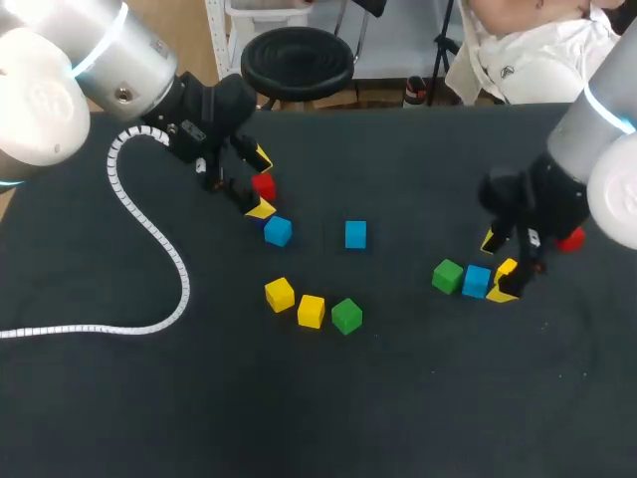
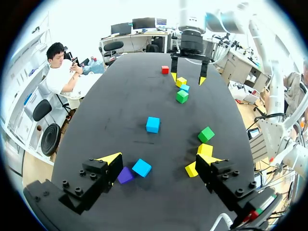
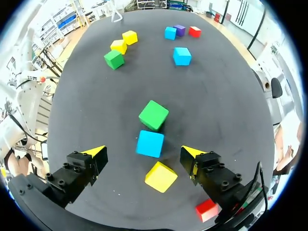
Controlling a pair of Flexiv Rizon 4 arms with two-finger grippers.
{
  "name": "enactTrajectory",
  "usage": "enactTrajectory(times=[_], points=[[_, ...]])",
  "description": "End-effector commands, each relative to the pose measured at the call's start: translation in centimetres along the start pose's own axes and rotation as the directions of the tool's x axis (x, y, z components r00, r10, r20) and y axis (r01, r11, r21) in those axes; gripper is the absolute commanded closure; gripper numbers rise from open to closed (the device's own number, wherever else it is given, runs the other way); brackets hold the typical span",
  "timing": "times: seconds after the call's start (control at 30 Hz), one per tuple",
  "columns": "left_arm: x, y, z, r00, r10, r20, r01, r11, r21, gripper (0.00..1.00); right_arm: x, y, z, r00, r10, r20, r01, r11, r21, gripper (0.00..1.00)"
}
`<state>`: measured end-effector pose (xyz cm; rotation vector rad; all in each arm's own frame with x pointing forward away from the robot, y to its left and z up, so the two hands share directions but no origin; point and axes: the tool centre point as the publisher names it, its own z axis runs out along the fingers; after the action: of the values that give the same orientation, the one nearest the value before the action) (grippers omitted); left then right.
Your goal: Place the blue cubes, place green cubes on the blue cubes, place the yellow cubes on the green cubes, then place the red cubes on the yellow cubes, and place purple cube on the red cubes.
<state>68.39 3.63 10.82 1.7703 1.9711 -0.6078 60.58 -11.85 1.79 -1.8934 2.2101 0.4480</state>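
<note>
Operator: Cubes first. Where are they, and what are my grippers doing?

Describer: Nothing is stacked yet. Every cube sits singly on the dark matte tabletop (image 1: 318, 418). Your left gripper (image 2: 159, 161) has its yellow-tipped fingers spread and holds nothing. A small solid purple cube (image 2: 125, 175) lies just beside one finger, with a small solid blue cube (image 2: 141, 167) next to it. Your right gripper (image 3: 143, 151) is spread too. A small solid yellow cube (image 3: 160, 176) sits untouched between its fingers, a second blue cube (image 3: 149, 143) just ahead, and a small solid green cube (image 3: 154, 115) beyond that.

Operator: How will they handle?

Describer: I judge them light, rigid and smooth-faced, so they should not deform but could skid or twist. Take each one on two opposite flat faces, about mid-height, never on the corners. The yellow cube sits turned against your fingers, so square up first.

Operator: Anything hidden?

Describer: From above, your left gripper covers the purple cube and shows only a small solid red cube (image 1: 263, 185) between its tips. That arm's wrist view does not show this red cube. A second red cube (image 3: 208, 210) is partly cut off beside the right finger. What the cubes are made of cannot be told
</note>
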Motion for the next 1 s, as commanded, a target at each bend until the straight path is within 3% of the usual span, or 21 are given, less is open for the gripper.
enactTrajectory(times=[0.03,0.37,0.73,0.77,0.8,0.9,0.97,1.0], points=[[0.1,0.0,0.0,1.0,0.001,0.001,-0.001,1.0,0.0,0.0,-0.2,-1.4,1.4,1.0,-0.005,0.023,0.006,0.999,-0.045,0.0],[0.1,0.0,0.0,1.0,0.001,0.001,-0.001,1.0,0.0,0.0,0.2,-1.8,2.9,0.998,-0.004,0.067,0.006,0.999,-0.033,0.0],[0.1,0.0,0.0,1.0,0.001,0.001,-0.001,1.0,0.0,0.0,-0.4,-2.1,3.1,0.998,-0.035,0.053,0.037,0.998,-0.052,0.01],[0.1,0.0,0.0,1.0,0.001,0.001,-0.001,1.0,0.0,0.0,-0.3,-2.1,3.3,0.998,-0.034,0.052,0.037,0.998,-0.054,0.18],[0.1,0.0,0.0,1.0,0.001,0.001,-0.001,1.0,0.0,0.0,-0.2,-2.0,3.3,0.998,-0.034,0.052,0.037,0.998,-0.055,0.47],[0.1,0.0,0.0,1.0,0.001,0.001,-0.001,1.0,0.0,0.0,0.0,-1.8,3.4,0.998,-0.032,0.058,0.035,0.998,-0.055,0.75],[0.1,0.0,0.0,1.0,0.001,0.001,-0.001,1.0,0.0,0.0,0.1,-1.7,3.3,0.998,-0.028,0.06,0.031,0.998,-0.048,1.0],[0.1,0.0,0.0,1.0,0.001,0.001,-0.001,1.0,0.0,0.0,0.2,-1.6,3.1,0.998,-0.029,0.062,0.032,0.999,-0.044,1.0]])
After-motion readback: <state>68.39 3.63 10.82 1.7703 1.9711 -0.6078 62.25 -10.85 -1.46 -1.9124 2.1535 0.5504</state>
